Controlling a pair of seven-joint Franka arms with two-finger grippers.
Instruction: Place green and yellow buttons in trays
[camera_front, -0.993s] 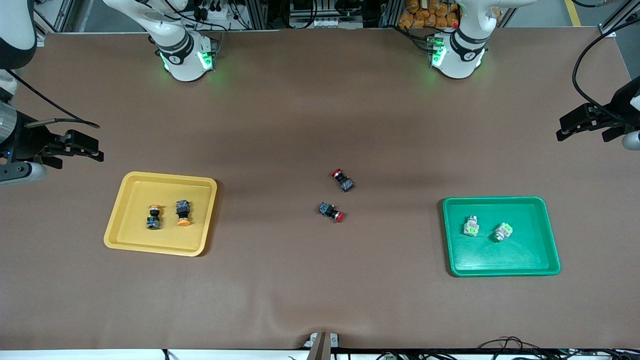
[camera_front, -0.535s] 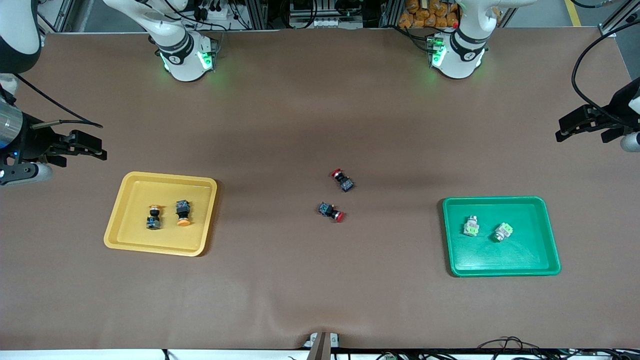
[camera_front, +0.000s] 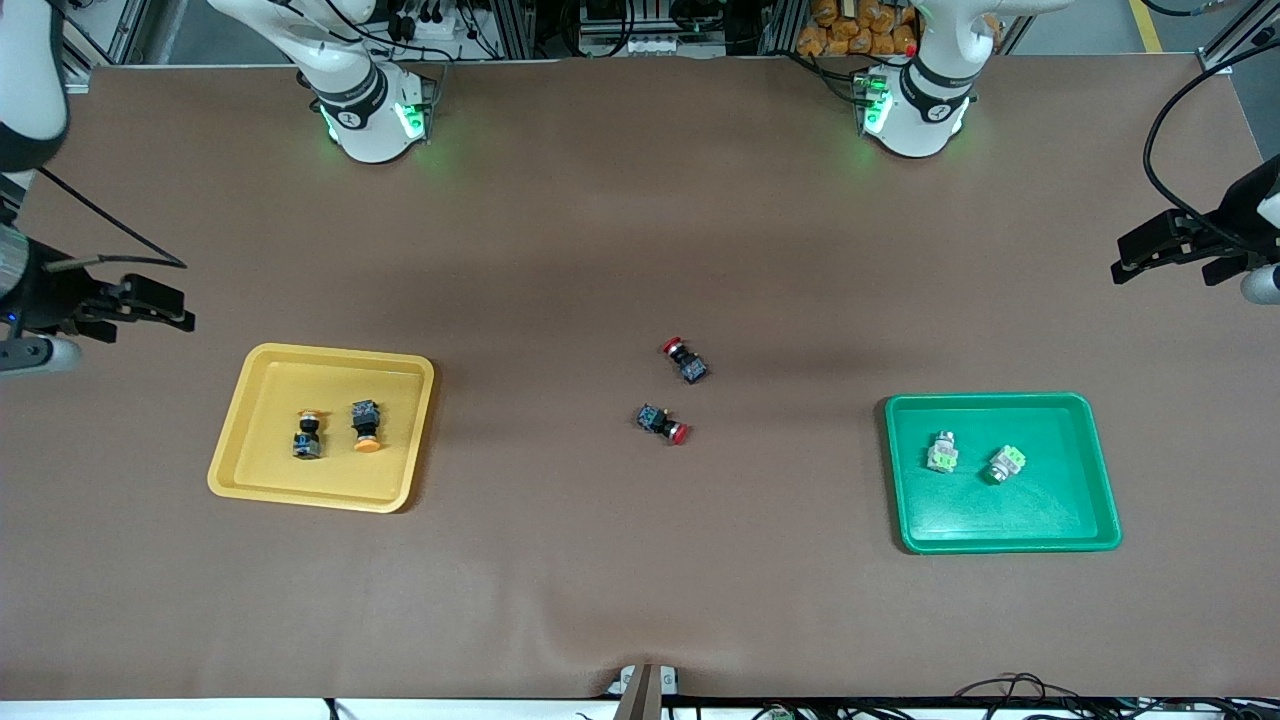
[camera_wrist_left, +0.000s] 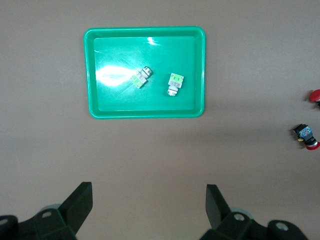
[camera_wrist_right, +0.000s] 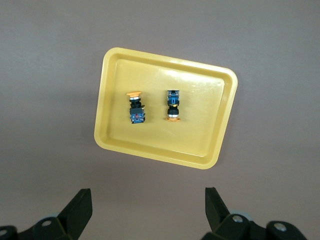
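Two yellow-capped black buttons (camera_front: 309, 435) (camera_front: 365, 425) lie in the yellow tray (camera_front: 260, 385) toward the right arm's end. The green tray (camera_front: 1040, 510) toward the left arm's end holds two silver-and-green buttons (camera_front: 941, 453) (camera_front: 1004, 463). My right gripper (camera_front: 172, 307) hangs open and holds nothing, over bare table beside the yellow tray. In its wrist view the yellow tray (camera_wrist_right: 200, 137) and both yellow buttons (camera_wrist_right: 135, 107) (camera_wrist_right: 173, 105) lie past the open right gripper (camera_wrist_right: 148, 200). My left gripper (camera_front: 1120, 258) is open too, over the table's end, with the green tray (camera_wrist_left: 115, 102) in its wrist view.
Two black switches with red caps (camera_front: 685, 360) (camera_front: 663, 422) lie on the brown mat mid-table, between the trays. Both arm bases (camera_front: 370, 110) (camera_front: 915, 100) stand along the edge farthest from the front camera. A cable (camera_front: 1165, 150) loops near the left arm's end.
The right gripper has drifted slightly lower in the front view and toward its end of the table. The left gripper, the trays and the buttons have not moved.
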